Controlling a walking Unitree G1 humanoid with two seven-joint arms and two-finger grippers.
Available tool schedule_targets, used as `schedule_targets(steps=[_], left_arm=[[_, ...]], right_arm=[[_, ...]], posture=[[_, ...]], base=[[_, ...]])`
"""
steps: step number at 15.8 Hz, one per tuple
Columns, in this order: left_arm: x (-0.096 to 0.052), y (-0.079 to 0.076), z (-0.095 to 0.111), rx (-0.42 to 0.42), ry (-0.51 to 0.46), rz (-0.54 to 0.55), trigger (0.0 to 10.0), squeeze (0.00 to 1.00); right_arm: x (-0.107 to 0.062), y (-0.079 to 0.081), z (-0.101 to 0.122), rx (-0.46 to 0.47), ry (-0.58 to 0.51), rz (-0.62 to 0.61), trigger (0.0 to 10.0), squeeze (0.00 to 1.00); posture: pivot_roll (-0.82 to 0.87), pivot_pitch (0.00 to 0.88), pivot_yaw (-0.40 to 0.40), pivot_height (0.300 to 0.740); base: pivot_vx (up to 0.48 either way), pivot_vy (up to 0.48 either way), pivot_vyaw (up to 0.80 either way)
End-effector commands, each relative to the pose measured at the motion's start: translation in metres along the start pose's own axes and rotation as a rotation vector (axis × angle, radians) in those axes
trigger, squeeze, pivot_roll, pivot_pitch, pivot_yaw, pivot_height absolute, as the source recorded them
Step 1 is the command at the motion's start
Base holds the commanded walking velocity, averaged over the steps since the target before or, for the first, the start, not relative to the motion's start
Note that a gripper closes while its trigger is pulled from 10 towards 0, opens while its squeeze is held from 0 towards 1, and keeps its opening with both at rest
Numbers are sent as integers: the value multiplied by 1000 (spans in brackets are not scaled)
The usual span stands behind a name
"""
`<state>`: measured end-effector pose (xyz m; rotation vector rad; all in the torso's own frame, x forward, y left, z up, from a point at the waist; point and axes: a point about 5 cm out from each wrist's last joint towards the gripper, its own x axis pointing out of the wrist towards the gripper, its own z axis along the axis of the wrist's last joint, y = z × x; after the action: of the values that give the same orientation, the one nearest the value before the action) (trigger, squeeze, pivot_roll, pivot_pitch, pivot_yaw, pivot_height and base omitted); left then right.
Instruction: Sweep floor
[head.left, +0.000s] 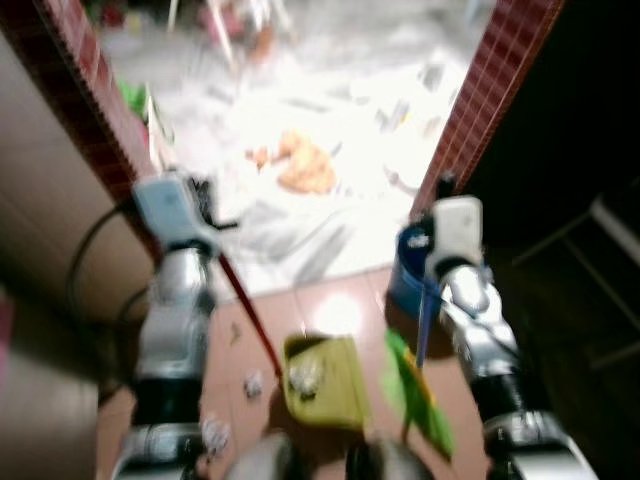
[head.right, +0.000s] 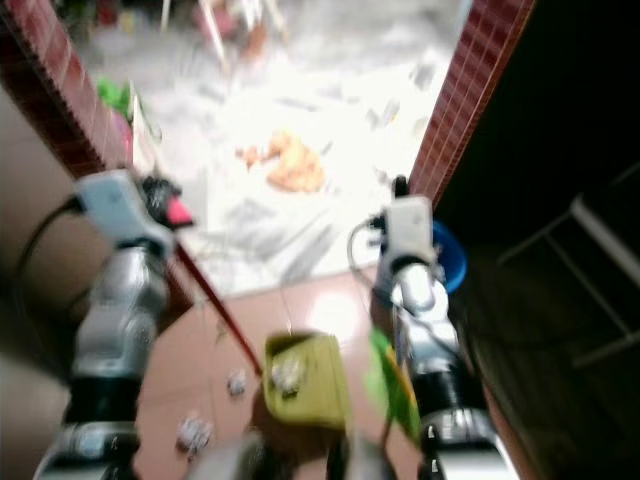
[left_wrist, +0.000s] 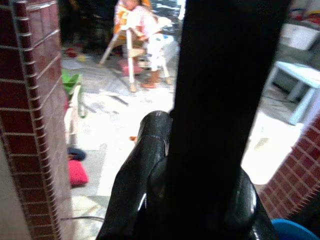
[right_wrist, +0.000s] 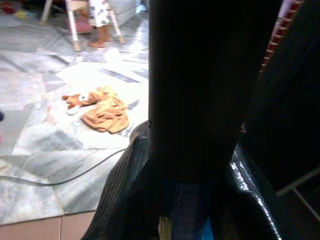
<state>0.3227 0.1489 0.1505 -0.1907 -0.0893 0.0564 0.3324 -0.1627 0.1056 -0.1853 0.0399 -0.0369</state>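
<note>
The head views are blurred. My left gripper is shut on a red handle that slants down to a yellow-green dustpan on the terracotta floor. One crumpled paper scrap lies in the pan; others lie on the tiles to its left. My right gripper is shut on a blue handle that runs down to a green broom head just right of the pan. The same blue handle shows between the black fingers in the right wrist view.
Red brick walls frame a doorway onto a bright marble floor. An orange plush toy and a cable lie there. A blue bucket stands by the right wall. A person stands at a white high chair farther back.
</note>
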Motion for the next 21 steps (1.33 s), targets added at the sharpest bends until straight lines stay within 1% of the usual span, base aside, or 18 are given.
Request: schedule_targets(steps=[1,4,5,7,9,12,15,16,21], left_arm=[[2,-3,15,-21,-67,-24,10000,0],[-1,-8,18,-15,-94,-62,10000,0],[-2,-8,26,-22,-136,-68,10000,0],[1,-6,33,-18,-163,-50,10000,0],[5,-5,38,-26,-174,-48,10000,0],[9,-12,44,-58,-199,-71,10000,0],[11,-17,62,-98,-256,-66,10000,0],[14,-17,77,-112,-297,-56,10000,0],[19,-14,112,-169,-395,-24,10000,0]], right_arm=[[0,6,-4,6,25,14,10000,0],[-1,8,-5,-3,12,13,10000,0],[-5,-1,-6,3,-1,-44,10000,0],[-5,-2,-1,-5,-27,-52,10000,0],[-4,1,1,9,-34,-35,10000,0],[-2,9,3,9,-39,-13,10000,0],[-1,16,4,23,-41,13,10000,0],[-2,17,2,17,-35,24,10000,0],[-1,17,2,16,-31,38,10000,0]], posture=[[-38,66,17,731],[-26,62,3,731],[-21,56,3,731],[-27,54,13,731],[-34,54,20,731],[-40,49,26,731],[-42,53,24,731],[-40,56,22,731],[-43,60,16,731]], base=[[0,0,0],[0,0,0],[0,0,0],[0,0,-591],[0,0,-706],[0,0,-800],[317,0,-690],[319,0,0],[334,0,0]])
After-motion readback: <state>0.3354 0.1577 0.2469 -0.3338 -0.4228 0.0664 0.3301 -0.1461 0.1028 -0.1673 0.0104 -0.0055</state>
